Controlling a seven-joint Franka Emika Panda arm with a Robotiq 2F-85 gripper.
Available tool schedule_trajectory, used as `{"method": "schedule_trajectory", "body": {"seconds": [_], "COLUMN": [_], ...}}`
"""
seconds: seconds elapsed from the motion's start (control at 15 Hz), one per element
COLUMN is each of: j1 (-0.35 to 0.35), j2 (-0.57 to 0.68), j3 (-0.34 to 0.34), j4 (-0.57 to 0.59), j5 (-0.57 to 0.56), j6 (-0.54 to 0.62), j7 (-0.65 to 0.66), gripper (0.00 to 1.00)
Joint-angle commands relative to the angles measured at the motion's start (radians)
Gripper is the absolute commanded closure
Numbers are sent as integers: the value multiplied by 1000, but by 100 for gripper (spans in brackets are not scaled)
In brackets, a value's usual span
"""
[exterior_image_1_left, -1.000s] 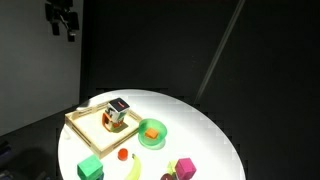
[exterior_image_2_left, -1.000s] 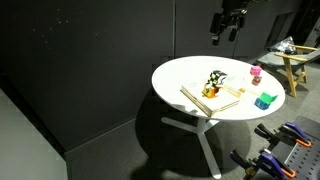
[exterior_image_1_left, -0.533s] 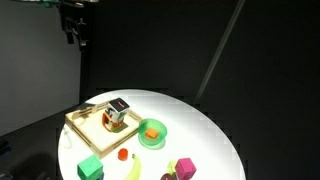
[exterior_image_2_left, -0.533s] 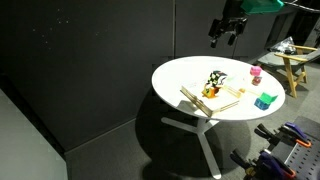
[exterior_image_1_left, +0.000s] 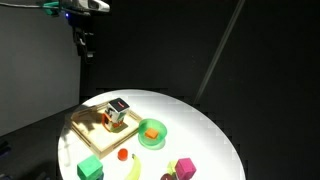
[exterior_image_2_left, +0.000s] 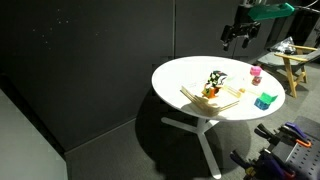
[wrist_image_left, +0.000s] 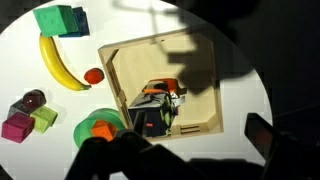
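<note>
Sitting in wooden tray (wrist_image_left: 135, 70): toy house (wrist_image_left: 158, 108).

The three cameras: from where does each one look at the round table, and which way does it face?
Exterior view: beside the table, a little above it, facing a black backdrop; the open gripper hangs at upper left.
Exterior view: farther off, seeing the whole table and its foot; the gripper is at upper right.
Wrist view: looks straight down on the wooden tray; dark gripper parts blur its lower edge.
Shared: all three show the tray and the green block.
</note>
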Motion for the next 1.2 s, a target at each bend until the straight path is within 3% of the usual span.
{"method": "schedule_trajectory", "body": {"seconds": [0.0,0.67,1.13], "j1": [-15,-10,-30], "j2": [-14,-6,-35], "j3": [-12,-24,-77], "j4": [-5,-8,-45], "j5": [-26,-11,1], "j6": [-62,-59,-30], "j7": [40,17,-20], "gripper": [0,0,0]}}
